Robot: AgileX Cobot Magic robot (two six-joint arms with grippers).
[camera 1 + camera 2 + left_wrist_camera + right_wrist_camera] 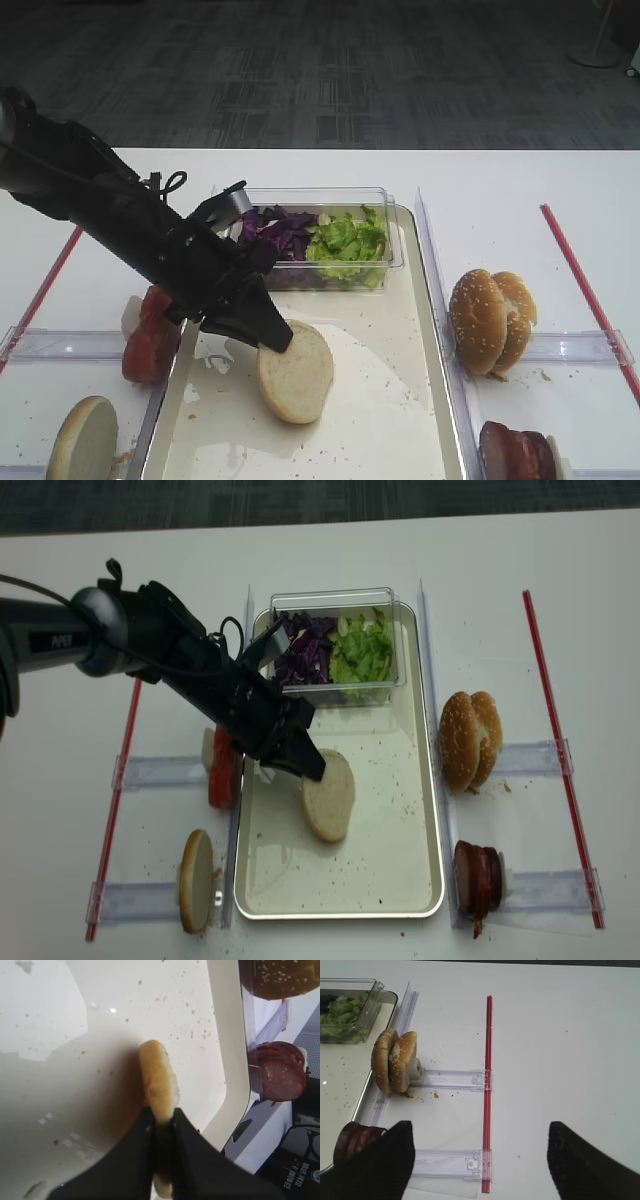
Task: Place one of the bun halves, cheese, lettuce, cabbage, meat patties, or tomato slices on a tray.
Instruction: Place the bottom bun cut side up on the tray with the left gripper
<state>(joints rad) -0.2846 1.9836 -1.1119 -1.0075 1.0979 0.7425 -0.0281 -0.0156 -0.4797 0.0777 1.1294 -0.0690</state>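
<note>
The left gripper [272, 338] was clenched on the plain bun half [297, 372]. The bun half tilted above the tray [400, 420] floor. The right gripper [480, 1160] stood released.

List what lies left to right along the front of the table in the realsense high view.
Plain bun half standing on edge → tray → meat patties → red strip.

A white table [330, 550] carries the tray [425, 810], clear rails [155, 771] and red strips [560, 750].
</note>
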